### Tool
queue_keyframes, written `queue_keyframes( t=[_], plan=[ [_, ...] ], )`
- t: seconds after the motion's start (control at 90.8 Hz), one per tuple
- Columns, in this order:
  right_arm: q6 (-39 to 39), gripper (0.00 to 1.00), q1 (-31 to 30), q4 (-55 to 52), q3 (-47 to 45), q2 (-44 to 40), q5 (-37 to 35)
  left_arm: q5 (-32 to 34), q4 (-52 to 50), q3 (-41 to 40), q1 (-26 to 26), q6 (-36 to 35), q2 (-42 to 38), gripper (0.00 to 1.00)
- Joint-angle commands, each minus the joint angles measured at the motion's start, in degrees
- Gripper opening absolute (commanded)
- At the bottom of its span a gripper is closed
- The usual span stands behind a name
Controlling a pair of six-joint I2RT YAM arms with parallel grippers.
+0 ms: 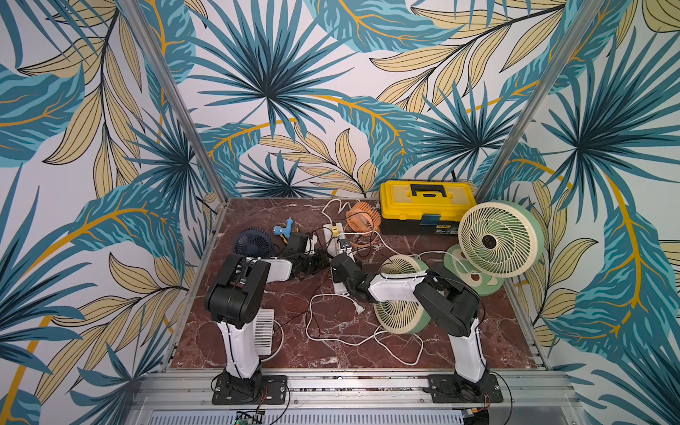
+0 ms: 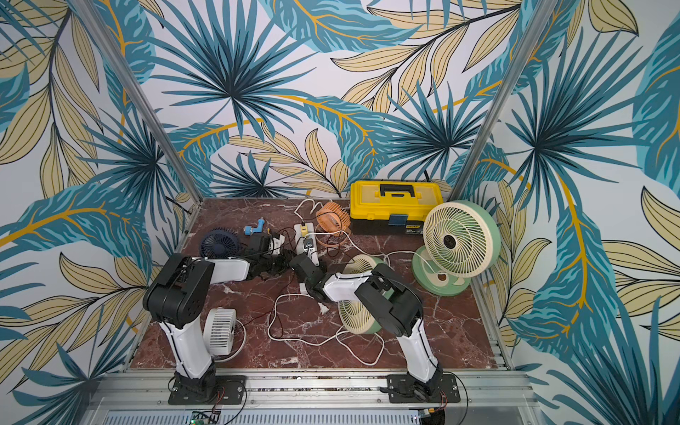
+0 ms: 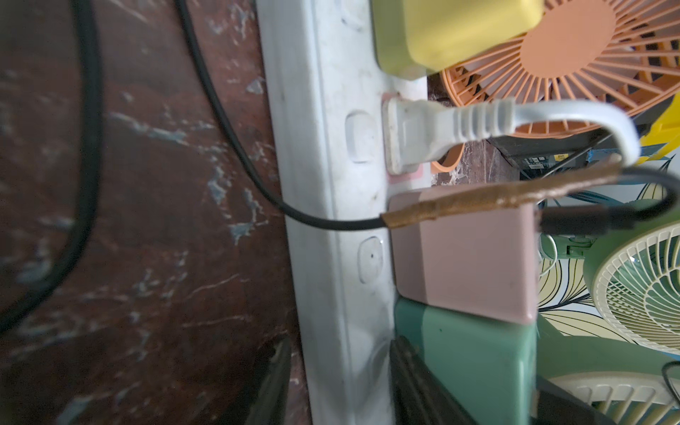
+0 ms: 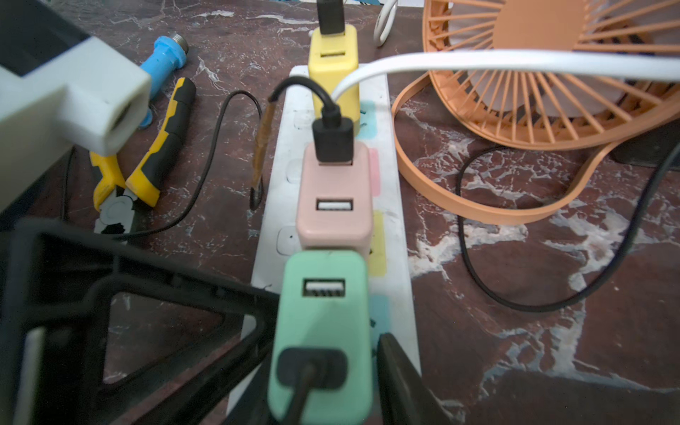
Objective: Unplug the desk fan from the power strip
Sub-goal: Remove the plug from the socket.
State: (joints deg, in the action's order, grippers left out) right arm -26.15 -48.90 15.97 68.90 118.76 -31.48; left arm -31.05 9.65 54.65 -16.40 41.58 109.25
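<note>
The white power strip (image 1: 339, 245) (image 3: 331, 220) (image 4: 395, 228) lies at the middle back of the table, seen in both top views. Yellow (image 4: 333, 62), pink (image 4: 335, 198) and green (image 4: 323, 323) adapters and a white plug (image 3: 415, 136) sit in it. My left gripper (image 3: 340, 346) (image 1: 319, 259) is part open around the strip across its width beside the green adapter (image 3: 478, 368). My right gripper (image 4: 327, 346) (image 1: 342, 255) is closing on the green adapter, which has a black cable in its near end. I cannot trace which desk fan that cable feeds.
An orange fan (image 1: 362, 220) stands just behind the strip, next to a yellow toolbox (image 1: 427, 206). Two green fans (image 1: 500, 239) (image 1: 401, 316) are at the right, a navy fan (image 1: 254, 243) and a white fan (image 1: 265, 331) at the left. Pliers (image 4: 147, 165) and loose cords lie around.
</note>
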Motion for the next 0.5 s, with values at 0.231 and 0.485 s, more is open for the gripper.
queue_keyframes(
  t=[0.231,0.485],
  plan=[
    [1.1,0.21,0.6,2.9,1.0,2.3,-1.2,0.8,-2.5,1.5,-0.2,-1.6,2.8,0.48],
    [2.8,0.12,0.2,2.2,1.2,2.1,-2.0,1.2,-3.7,2.9,-0.3,-1.8,3.7,0.43]
  ],
)
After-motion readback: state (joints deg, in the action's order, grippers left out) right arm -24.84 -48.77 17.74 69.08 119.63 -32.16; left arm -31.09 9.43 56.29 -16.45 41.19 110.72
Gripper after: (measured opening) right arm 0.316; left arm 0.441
